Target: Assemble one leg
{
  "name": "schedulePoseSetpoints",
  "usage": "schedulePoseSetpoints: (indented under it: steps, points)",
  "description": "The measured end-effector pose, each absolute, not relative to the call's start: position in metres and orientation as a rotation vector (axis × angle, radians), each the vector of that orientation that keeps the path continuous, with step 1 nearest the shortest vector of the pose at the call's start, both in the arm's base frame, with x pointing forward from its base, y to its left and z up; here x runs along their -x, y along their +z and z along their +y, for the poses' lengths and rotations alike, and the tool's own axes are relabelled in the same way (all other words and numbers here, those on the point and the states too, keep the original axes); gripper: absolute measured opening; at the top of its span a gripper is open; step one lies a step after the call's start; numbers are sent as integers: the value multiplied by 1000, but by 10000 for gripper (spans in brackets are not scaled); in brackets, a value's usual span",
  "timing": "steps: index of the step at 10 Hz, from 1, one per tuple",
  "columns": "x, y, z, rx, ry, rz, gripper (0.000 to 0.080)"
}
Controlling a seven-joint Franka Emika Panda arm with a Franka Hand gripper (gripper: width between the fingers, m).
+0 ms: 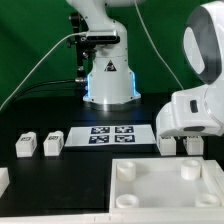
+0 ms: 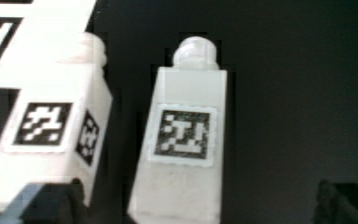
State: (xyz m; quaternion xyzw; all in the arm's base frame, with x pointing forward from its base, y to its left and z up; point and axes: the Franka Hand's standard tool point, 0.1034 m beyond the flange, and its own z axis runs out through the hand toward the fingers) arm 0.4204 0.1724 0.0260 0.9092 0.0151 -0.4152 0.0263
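In the wrist view a white leg [image 2: 190, 130] lies on the black table with a black-and-white tag on its blocky end and its rounded post tip pointing away. My gripper [image 2: 197, 206] is open above it. One dark fingertip [image 2: 44, 205] shows on each side of the leg, well apart from it. A second leg [image 2: 60, 120] lies close beside the first, also tagged. In the exterior view my gripper [image 1: 180, 138] hangs low over these two legs [image 1: 167, 146] at the right. Two more legs [image 1: 52, 143] stand at the left.
The marker board [image 1: 112, 135] lies in the middle of the table. The large white panel [image 1: 165, 190] with round corner holes lies at the front right. A white block [image 1: 3, 181] sits at the front left edge. The robot base [image 1: 108, 80] stands behind.
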Motion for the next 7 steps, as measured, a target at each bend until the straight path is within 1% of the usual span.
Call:
schedulePoseSetpoints:
  steps: [3,7]
  points:
    - [-405,11,178,-2808,-1270,62,649]
    - [-400,8,175,-2810,-1279,88,649]
